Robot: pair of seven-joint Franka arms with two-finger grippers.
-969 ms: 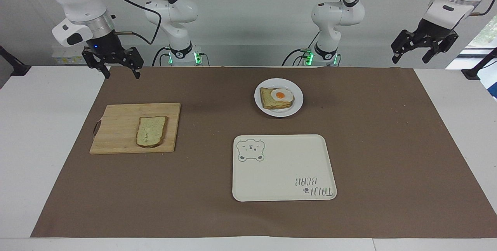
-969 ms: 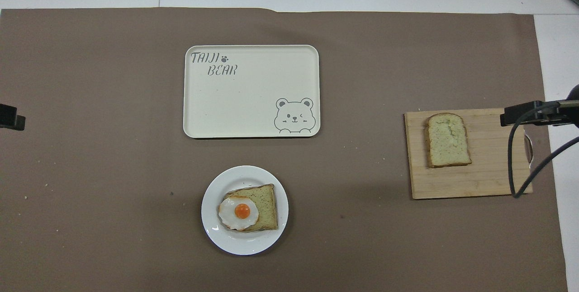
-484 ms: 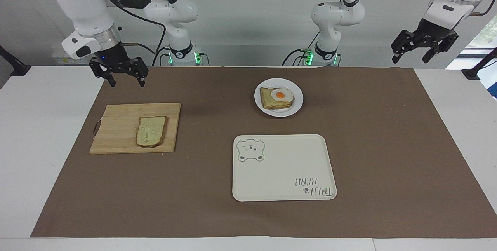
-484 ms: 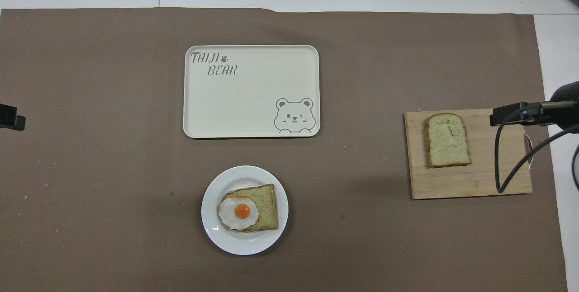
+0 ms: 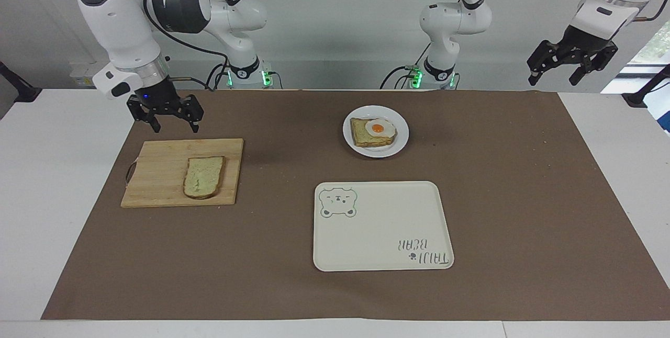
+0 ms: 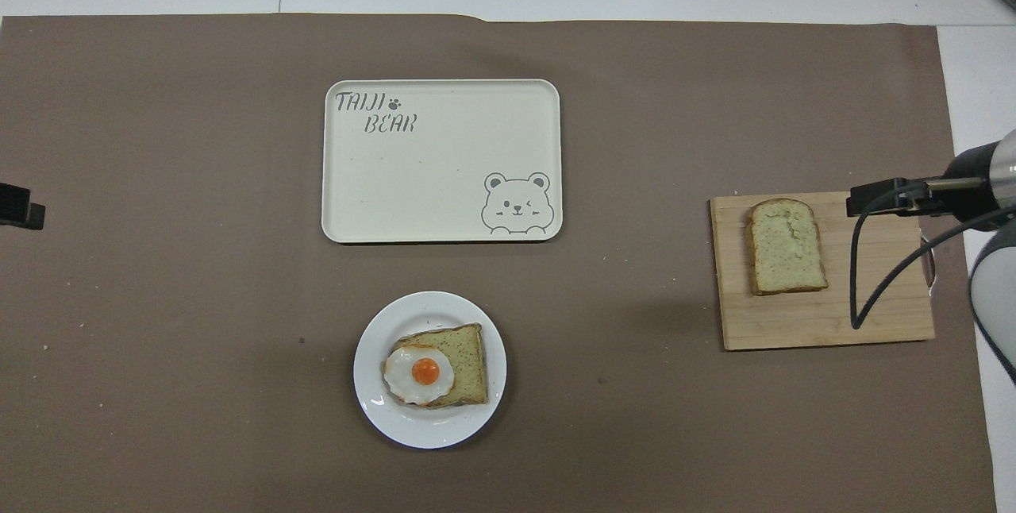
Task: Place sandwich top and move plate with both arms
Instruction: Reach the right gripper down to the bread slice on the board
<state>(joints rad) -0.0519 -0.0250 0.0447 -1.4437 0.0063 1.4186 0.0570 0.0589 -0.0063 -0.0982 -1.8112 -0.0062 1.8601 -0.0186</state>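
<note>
Bright, even light; soft shadows

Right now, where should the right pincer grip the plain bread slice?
Probably across its two long crust edges, from straight above: the slice lies flat on the board, nothing crowding it. The right pincer hangs open above the board's nearer edge.

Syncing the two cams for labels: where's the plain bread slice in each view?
Facing view: the bread slice lies on the wooden cutting board, in the picture's left half, below the right gripper.
Overhead view: the same slice lies on the board at the picture's right edge.
Shared landmark: the cream bear tray, near the middle in both.
</note>
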